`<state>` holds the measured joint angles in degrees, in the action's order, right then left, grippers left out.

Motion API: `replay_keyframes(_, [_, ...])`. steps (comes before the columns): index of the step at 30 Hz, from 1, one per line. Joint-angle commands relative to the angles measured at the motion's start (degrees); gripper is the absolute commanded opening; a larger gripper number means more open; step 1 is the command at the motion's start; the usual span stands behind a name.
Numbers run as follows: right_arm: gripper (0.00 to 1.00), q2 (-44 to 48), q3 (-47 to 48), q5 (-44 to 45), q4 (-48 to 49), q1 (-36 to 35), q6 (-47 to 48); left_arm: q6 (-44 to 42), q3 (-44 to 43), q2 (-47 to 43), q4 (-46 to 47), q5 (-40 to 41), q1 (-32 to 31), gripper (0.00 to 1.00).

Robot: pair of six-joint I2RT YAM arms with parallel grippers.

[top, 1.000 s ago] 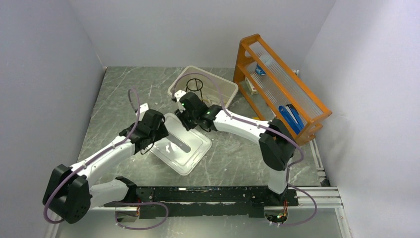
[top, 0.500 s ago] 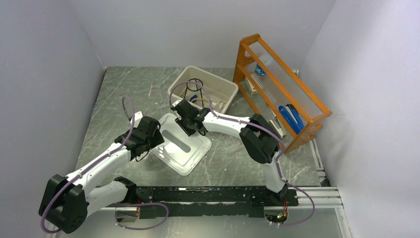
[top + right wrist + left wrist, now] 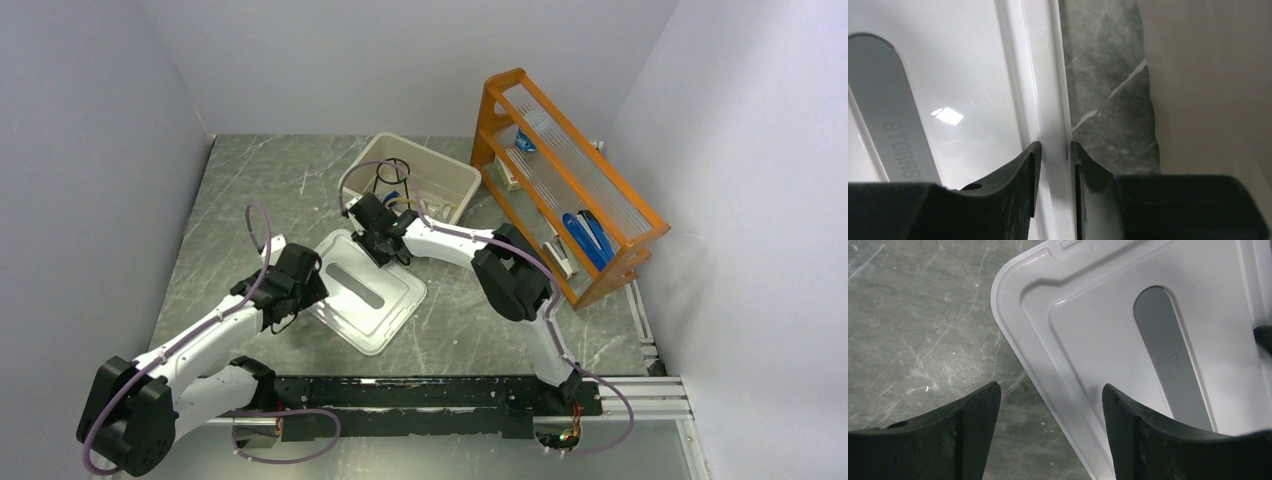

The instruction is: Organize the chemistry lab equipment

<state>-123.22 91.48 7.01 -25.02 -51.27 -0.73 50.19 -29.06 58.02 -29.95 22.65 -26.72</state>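
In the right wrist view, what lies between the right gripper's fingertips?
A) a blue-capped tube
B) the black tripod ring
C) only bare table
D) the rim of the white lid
D: the rim of the white lid fills the gap between the fingertips of the right gripper.

table (image 3: 250, 190): everything you see rests on it, with your arm bases at its near edge.
lid (image 3: 375, 305): lies flat near the middle of the table, in front of the tub and close to it.
tub (image 3: 458, 181): sits behind the lid, toward the back, just left of the rack.
tripod ring (image 3: 393, 172): stands inside the tub, in its left half.
rack (image 3: 612, 205): stands on your right, running from the back toward the near right.
left gripper (image 3: 1047, 392): at the lid's left corner, one finger over the table, the other over the lid.
right gripper (image 3: 1054, 150): at the lid's far edge, between lid and tub, the rim between its fingers.
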Motion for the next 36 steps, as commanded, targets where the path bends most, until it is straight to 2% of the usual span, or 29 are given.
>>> replay_keyframes(1, [0.27,-4.1,1.2,-4.8,-4.7,0.5,2.4,0.5,1.1,-0.8,0.6,-0.4,0.7,0.78])
replay_keyframes(9, [0.00,-5.9,4.7,-4.8,-6.3,0.6,4.0,0.0,2.8,-2.9,2.2,-0.1,0.8,0.78])
replay_keyframes(21, [0.00,5.6,5.6,-0.4,-5.4,-2.7,3.0,-0.1,-1.1,-8.6,-2.6,2.5,0.8,0.83])
replay_keyframes(29, [0.00,10.2,9.3,7.2,-7.7,-4.5,2.5,-1.4,-6.9,-13.5,-6.1,5.2,0.8,0.85])
replay_keyframes(36, [0.00,10.9,15.1,16.0,-10.5,-3.6,5.6,-3.4,-12.2,-15.9,-5.8,3.3,0.8,0.85])
